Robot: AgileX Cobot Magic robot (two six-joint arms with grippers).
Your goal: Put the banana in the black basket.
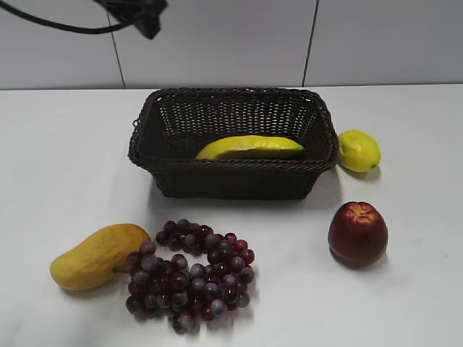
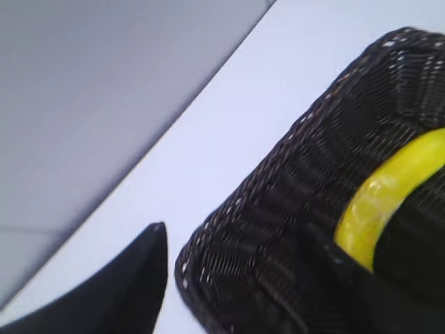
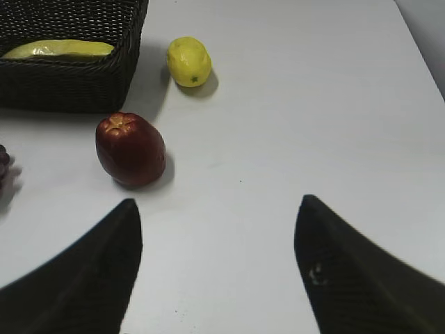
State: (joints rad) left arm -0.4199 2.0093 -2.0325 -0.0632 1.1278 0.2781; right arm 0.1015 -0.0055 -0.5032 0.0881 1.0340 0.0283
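banana [image 1: 250, 147]: lies inside the black basket [image 1: 233, 182], on its floor near the front wall; nothing touches it.
long axis: runs along the basket's long side, left-right in the exterior view.
left gripper [image 2: 236, 278]: you see it spread and empty; one finger [image 2: 132, 278] is outside the basket's corner over the table [image 1: 65, 166], the other blurs over the basket's inside. Banana sits just beyond it, further into the basket.
right gripper [image 3: 215, 271]: fingers wide apart, empty, over bare table, well apart from the basket; apple [image 3: 131, 149] and lemon [image 3: 189, 61] lie between it and the basket.
nearer arm: left, by a wide margin.
task state: looks done to me; banana is fully within the rim.
your next move: my call, just lift the left arm clear without snagging the wicker rim.
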